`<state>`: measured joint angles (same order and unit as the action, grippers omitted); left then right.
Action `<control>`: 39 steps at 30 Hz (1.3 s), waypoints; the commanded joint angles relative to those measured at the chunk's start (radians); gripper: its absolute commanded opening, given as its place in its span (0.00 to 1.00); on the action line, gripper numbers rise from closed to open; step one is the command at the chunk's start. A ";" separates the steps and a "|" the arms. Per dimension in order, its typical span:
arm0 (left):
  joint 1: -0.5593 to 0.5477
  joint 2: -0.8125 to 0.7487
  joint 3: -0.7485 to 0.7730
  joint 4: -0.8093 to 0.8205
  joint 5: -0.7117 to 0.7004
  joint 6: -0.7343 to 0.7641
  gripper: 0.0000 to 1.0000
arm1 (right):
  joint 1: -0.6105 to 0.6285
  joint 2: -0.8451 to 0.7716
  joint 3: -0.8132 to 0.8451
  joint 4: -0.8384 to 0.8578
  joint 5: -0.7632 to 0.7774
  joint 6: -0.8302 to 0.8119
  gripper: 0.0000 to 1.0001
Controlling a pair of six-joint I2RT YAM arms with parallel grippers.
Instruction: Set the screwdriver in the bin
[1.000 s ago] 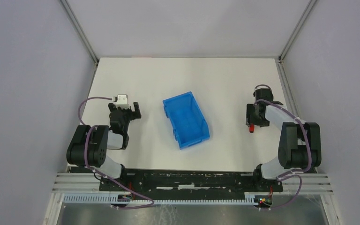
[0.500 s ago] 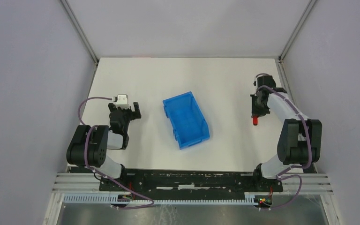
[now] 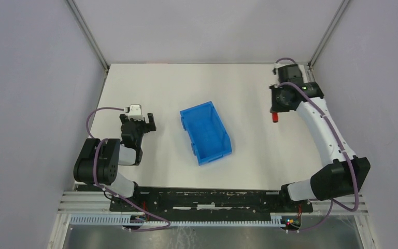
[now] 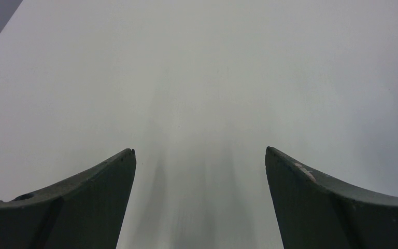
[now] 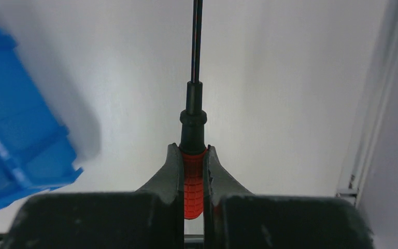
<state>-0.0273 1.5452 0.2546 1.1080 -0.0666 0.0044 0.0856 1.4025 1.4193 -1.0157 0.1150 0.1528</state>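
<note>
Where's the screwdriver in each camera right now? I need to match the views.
Top external: screwdriver at far right, only its red handle end visible.
Left wrist: not in it.
Right wrist: screwdriver at centre, red handle pinched in the right claw, black shaft running to the top edge.
Shared landmark: the bin, centre of the top view, left edge of the right wrist view.

A white desk (image 3: 238,88) was seen enclosed on three sides by plain grey walls (image 3: 31,78); two slanted metal posts (image 3: 88,36) were set at its far corners; a black bar (image 3: 207,199) was fixed along its near edge; a white slotted strip (image 3: 186,220) was mounted just below that.
</note>
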 commanded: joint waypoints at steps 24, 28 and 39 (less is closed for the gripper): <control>0.007 -0.017 0.003 0.032 0.013 -0.029 1.00 | 0.823 0.472 -0.127 0.503 0.046 0.274 0.01; 0.007 -0.017 0.003 0.032 0.013 -0.029 1.00 | 0.824 0.478 -0.171 0.542 0.077 0.286 0.32; 0.007 -0.017 0.003 0.032 0.014 -0.029 1.00 | 0.848 0.330 -0.050 0.463 0.173 0.260 0.48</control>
<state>-0.0273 1.5452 0.2546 1.1080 -0.0666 0.0044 0.9169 1.8553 1.2598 -0.5392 0.2111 0.4225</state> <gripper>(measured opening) 0.997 0.459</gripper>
